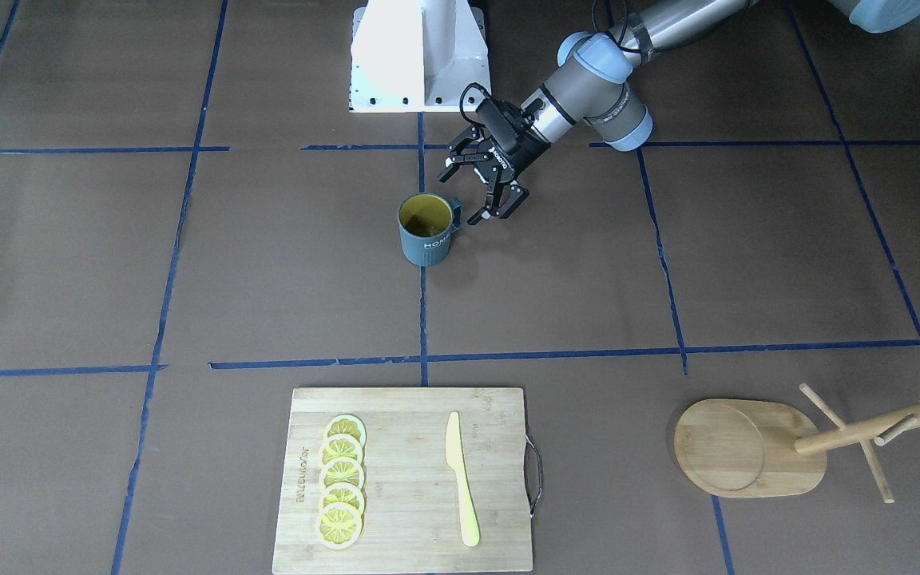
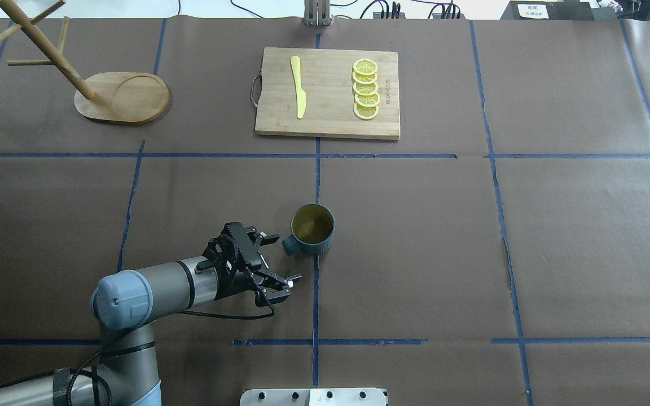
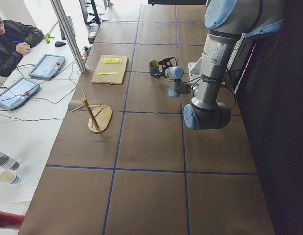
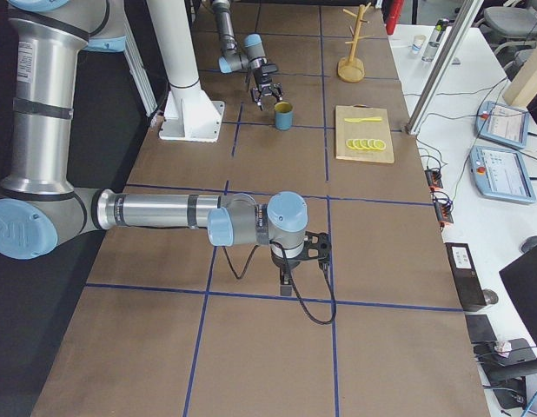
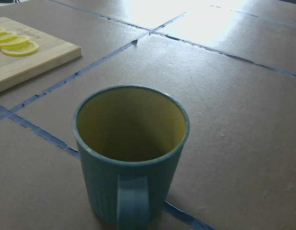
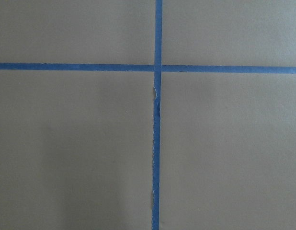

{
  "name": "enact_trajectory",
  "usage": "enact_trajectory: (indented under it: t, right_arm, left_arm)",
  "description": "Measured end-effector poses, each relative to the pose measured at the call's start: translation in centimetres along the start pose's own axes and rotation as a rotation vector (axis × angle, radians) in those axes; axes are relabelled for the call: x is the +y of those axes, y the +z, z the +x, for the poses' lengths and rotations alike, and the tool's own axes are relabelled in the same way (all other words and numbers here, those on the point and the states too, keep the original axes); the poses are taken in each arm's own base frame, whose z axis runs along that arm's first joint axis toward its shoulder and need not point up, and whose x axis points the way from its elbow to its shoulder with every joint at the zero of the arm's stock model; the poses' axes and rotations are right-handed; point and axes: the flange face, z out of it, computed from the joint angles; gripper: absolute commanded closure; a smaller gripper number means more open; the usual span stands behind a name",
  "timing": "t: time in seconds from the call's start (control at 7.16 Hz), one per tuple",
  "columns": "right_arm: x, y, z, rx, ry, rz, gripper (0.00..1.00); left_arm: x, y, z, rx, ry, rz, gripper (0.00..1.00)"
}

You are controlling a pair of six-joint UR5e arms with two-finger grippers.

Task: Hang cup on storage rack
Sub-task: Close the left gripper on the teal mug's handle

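The dark teal cup (image 1: 426, 231) with a yellow inside stands upright near the table's middle, handle turned toward my left gripper; it also shows in the overhead view (image 2: 313, 225) and fills the left wrist view (image 5: 131, 158). My left gripper (image 1: 464, 196) is open and empty, just beside the handle and apart from it; overhead it (image 2: 285, 257) sits left of the cup. The bamboo storage rack (image 2: 127, 96) stands at the far left corner with bare pegs; it also shows in the front view (image 1: 747, 447). My right gripper (image 4: 316, 246) shows only in the right side view, low over the table; it is open.
A bamboo cutting board (image 2: 328, 127) at the far middle carries several lemon slices (image 2: 365, 89) and a yellow knife (image 2: 299, 87). The white robot base (image 1: 420, 56) stands on the near side of the cup. An operator (image 3: 12, 41) sits beyond the table's far side.
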Motion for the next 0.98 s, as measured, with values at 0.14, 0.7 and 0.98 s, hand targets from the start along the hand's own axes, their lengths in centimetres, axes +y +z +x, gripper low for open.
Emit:
enact_trajectory:
  t: [0.14,0.7,0.98]
  right_arm:
    - [0.0,0.0,0.0,0.0,0.0,0.0,0.0]
    - [0.0,0.1,0.1,0.001,0.0,-0.002,0.0]
    - [0.0,0.1,0.1,0.001,0.002,-0.002,0.0]
  left_arm:
    - [-0.1,0.1,-0.3,-0.034,0.001,0.013,0.03]
    - [-0.9,1.0,0.7,-0.047,0.001,0.032,0.08]
    - [-1.0,1.1,0.8,-0.049,0.011,0.031,0.48]
